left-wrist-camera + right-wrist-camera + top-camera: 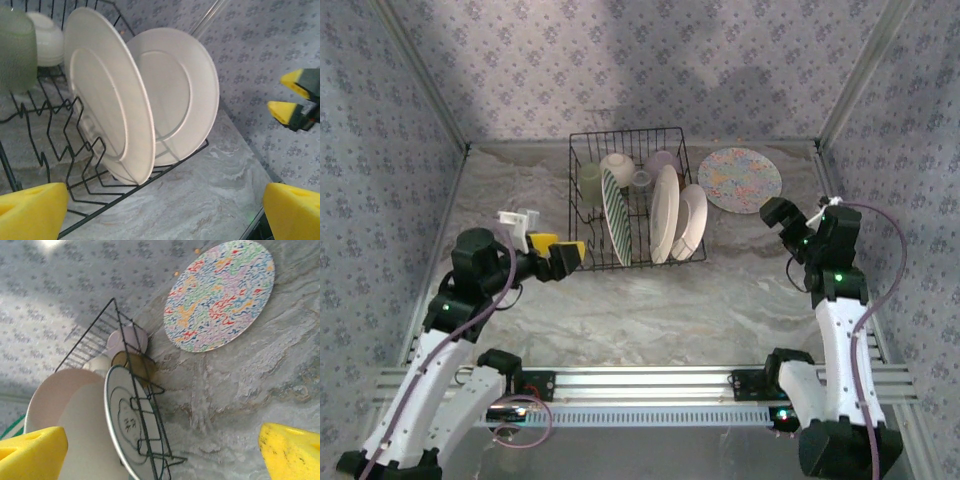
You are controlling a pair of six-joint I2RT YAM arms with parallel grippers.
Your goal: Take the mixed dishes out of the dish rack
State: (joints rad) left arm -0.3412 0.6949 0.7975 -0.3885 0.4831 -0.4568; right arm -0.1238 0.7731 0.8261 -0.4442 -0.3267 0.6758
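On the counter [650, 310] right of the dish rack [620, 132], just one patterned plate [740, 179] lay unloaded. The green-striped plate [614, 215], two white plates [665, 212], cups and bowls [617, 165] sat in the rack, so most was left imo. My left pincer [570, 252] by the rack and my right pincer [772, 212] near the patterned plate both gaped empty.

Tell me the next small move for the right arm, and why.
Probably swing the right hand left toward the rightmost white plate in the dish rack. That hand is open and empty beside the patterned plate, which already lies flat on the table, while that upright white plate stands nearest to it at the rack's right end.
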